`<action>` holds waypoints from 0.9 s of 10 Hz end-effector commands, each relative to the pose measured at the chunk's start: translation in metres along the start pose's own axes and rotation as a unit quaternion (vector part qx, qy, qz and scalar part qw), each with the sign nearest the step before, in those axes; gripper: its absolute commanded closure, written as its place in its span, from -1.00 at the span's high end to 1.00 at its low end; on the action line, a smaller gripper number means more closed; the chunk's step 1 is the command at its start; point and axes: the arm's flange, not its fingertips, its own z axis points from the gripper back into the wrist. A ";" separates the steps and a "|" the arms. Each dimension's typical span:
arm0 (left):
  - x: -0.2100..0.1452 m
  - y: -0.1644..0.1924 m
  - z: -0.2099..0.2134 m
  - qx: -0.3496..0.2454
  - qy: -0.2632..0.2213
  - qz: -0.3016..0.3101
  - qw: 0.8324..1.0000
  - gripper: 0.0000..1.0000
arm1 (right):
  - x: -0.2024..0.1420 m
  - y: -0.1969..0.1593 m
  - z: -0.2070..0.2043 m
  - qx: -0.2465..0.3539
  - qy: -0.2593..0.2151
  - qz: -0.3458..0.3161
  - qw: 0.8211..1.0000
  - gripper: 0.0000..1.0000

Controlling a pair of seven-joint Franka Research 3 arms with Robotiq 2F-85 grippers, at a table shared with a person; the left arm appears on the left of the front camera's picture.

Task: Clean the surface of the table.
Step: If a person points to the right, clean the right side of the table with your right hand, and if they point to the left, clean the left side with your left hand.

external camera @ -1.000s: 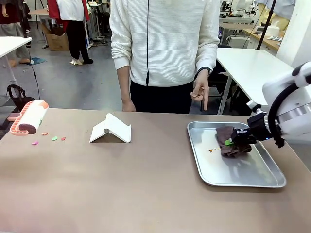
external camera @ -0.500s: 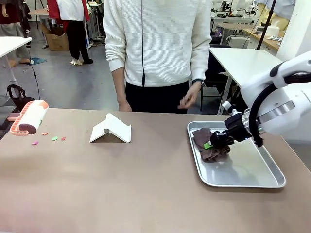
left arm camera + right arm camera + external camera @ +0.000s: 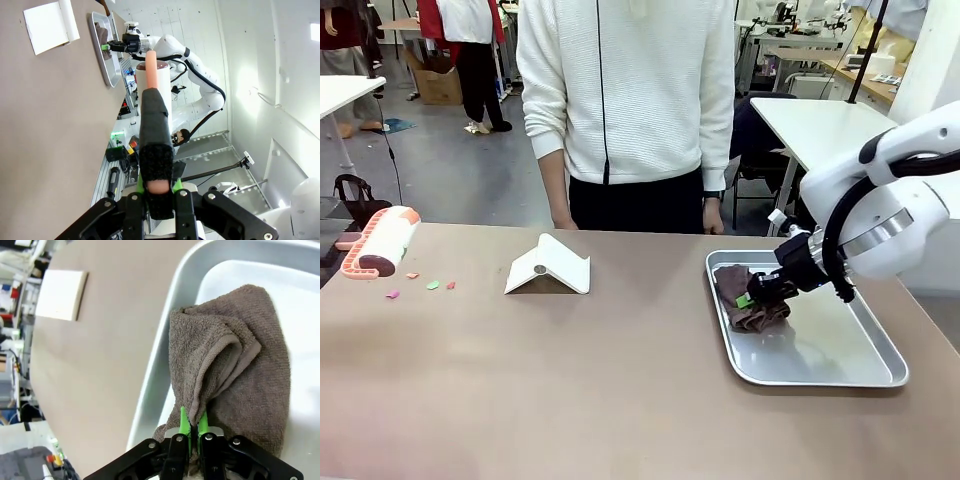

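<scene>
Two end effectors are both clenched: the right end effector grips a brown towel inside the silver tray, and the left end effector grips a pink, black-wrapped handle. Bare desk stretches leftward from the tray. The coloured scraps lie far left, beside the roller, likely nearer the left arm.

The right arm has round, glossy white shells, and a thick black cable loops at its 9 o'clock side. The right tool is black with bright green pads. The left tool is also black, with small silver screws. The person wears a white ribbed sweater with long sleeves.
</scene>
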 end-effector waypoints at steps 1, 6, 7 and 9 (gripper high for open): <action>-0.004 -0.007 0.001 -0.002 -0.001 -0.004 1.000 -0.86 | -0.005 -0.028 0.017 -0.036 -0.008 -0.046 0.998 -0.89; -0.004 -0.007 0.001 -0.002 -0.001 -0.004 1.000 -0.86 | -0.028 -0.095 0.069 -0.030 -0.059 -0.147 0.987 -0.89; -0.004 -0.007 0.001 -0.002 -0.001 -0.004 1.000 -0.86 | -0.035 -0.106 0.079 -0.011 -0.075 -0.162 0.984 -0.89; -0.004 -0.007 0.001 -0.002 -0.001 -0.004 1.000 -0.86 | -0.043 -0.113 0.094 0.051 -0.100 -0.165 0.980 -0.89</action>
